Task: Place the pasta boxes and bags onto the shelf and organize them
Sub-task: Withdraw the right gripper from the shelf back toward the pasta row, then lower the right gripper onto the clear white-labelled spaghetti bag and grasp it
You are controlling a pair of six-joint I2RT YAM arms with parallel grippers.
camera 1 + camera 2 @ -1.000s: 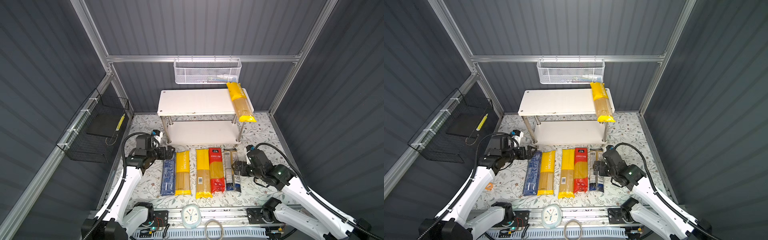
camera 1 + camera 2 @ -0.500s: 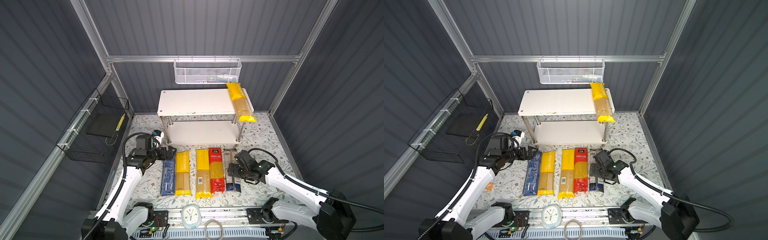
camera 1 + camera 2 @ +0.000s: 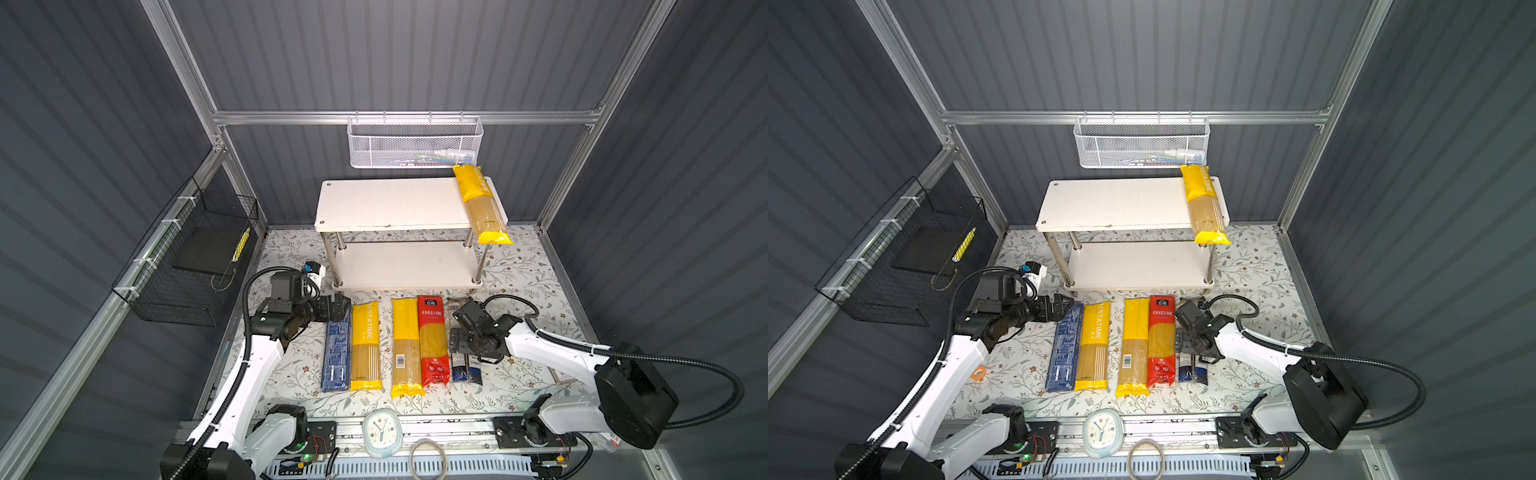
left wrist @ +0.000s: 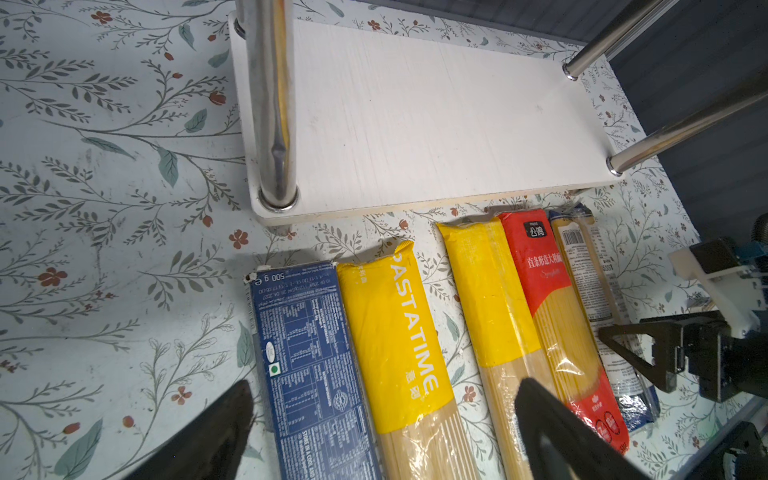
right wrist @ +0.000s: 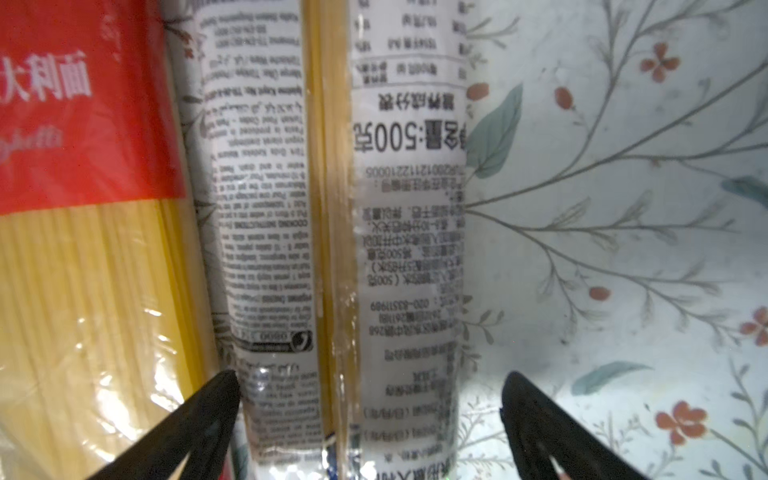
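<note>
Right gripper (image 5: 370,376), lowered from above, now straddles the clear bag (image 5: 332,208) lying on the table (image 3: 519,270) before the shelf (image 3: 395,203), jaws wide and nothing held, so a pickup looks imminent; left gripper (image 4: 384,386) likewise gapes empty.

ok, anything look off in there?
Yes: the yellow bag on the shelf lies slanted at the right end of the top board, with its front tip hanging past the edge. Nothing else stands out.
</note>
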